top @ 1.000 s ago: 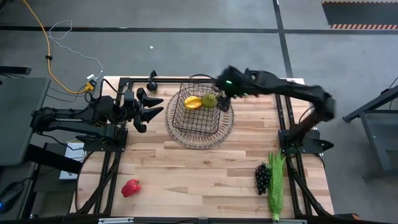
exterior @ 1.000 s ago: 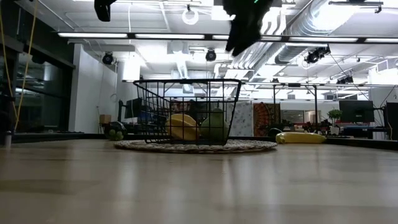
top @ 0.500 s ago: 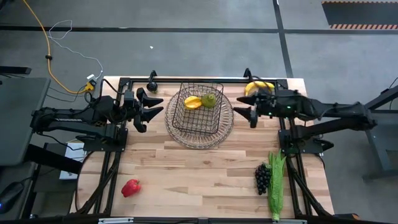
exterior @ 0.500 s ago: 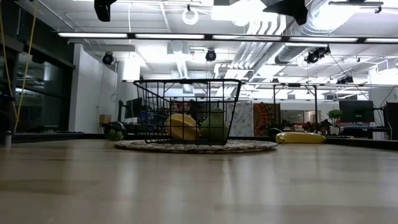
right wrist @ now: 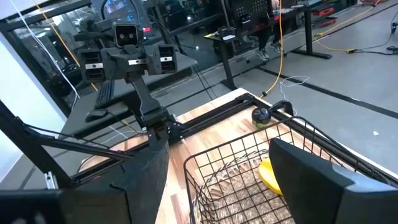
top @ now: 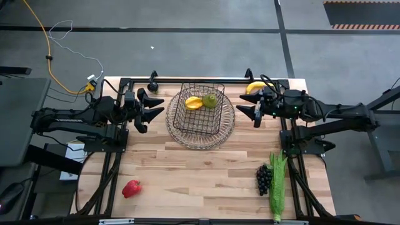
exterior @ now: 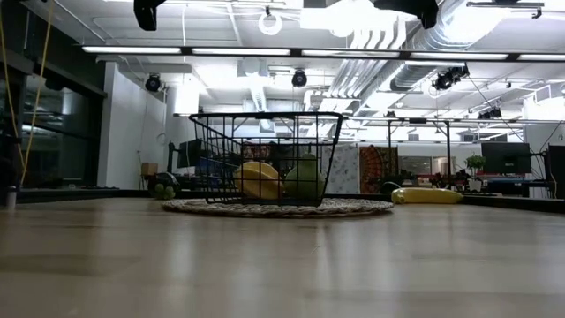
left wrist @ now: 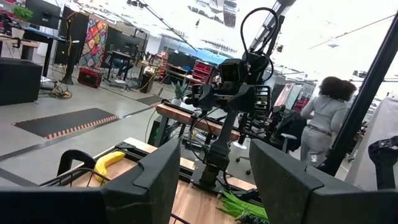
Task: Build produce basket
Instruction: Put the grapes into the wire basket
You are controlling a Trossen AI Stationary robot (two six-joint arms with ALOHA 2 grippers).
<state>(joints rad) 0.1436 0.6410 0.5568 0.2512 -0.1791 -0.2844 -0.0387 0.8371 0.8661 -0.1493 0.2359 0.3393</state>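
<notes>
Basket [top: 200, 115] between both arms' fingers.

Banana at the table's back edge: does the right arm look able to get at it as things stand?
Probably yes. The banana lies bare on the table just behind the right gripper, which hangs open beside the basket with nothing between them; the arm would need to turn back toward it.

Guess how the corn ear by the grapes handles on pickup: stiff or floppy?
The corn ear is long and narrow, so a grip off its middle would probably tip it. Its leafy end may flex. It lies against the grape bunch, so lifting it could nudge them.
</notes>
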